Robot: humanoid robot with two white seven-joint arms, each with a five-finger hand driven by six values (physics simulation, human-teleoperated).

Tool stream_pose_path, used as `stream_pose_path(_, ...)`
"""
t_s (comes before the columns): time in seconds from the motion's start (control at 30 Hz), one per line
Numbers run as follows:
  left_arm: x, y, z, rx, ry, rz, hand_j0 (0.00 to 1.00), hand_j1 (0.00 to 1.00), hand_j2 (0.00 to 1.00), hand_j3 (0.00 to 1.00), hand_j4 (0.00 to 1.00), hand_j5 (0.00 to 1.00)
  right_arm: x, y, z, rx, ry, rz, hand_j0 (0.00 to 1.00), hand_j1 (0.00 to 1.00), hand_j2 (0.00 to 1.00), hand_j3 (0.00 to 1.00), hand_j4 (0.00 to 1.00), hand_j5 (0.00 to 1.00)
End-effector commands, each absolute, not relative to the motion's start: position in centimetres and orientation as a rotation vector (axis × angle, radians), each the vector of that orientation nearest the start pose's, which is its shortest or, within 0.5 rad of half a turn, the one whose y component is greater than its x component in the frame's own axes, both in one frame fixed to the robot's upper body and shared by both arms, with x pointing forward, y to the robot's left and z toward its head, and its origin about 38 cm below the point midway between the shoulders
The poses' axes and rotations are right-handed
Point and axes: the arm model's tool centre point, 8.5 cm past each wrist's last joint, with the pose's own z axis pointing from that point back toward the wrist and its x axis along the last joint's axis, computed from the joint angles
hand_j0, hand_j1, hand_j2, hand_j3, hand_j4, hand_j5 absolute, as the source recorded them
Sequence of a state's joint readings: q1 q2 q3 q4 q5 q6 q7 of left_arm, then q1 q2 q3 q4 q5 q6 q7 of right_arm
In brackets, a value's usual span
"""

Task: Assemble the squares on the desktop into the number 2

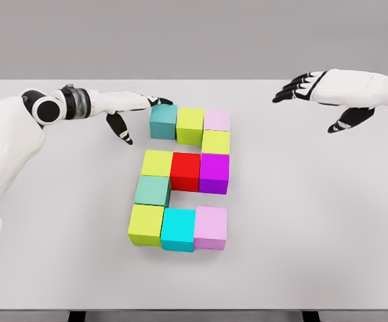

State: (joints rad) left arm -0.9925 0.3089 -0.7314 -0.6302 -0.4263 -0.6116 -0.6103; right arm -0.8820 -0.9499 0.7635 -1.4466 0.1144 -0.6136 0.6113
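Several coloured cubes lie together on the white table [301, 221] in the shape of a 2. The top row is a teal cube [162, 121], a lime cube [190, 125] and a pale pink cube [217, 120]. Below them sit a lime cube [215, 142], then a row of lime [157, 163], red [185, 171] and purple [214, 173] cubes. A teal cube [153, 190] follows, above a bottom row of lime [146, 224], cyan [178, 229] and pink [211, 227] cubes. My left hand [140, 111] is open, its fingertips at the top teal cube's back edge. My right hand [311, 94] hovers open at the upper right, away from the cubes.
The table's far edge runs behind both hands, and its front edge lies near the bottom of the view. A grey wall stands behind the table.
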Motion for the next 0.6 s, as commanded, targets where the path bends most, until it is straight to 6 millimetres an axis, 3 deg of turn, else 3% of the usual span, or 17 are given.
stream_pose_path(0.0, 55.09, 22.00, 16.11, 0.182, -1.245, -1.880, 1.00, 1.00, 1.00, 1.00, 1.00, 1.00, 44.17, -31.74, 29.77, -0.347, -1.468, 2.097, 1.00, 1.00, 1.00, 1.00, 1.00, 1.00)
stream_pose_path(0.57, 54.72, 21.94, 15.55, 0.173, -1.239, -1.889, 1.00, 1.00, 1.00, 1.00, 1.00, 1.00, 44.16, -31.58, 29.63, -0.343, -1.469, 2.100, 1.00, 1.00, 1.00, 1.00, 1.00, 1.00)
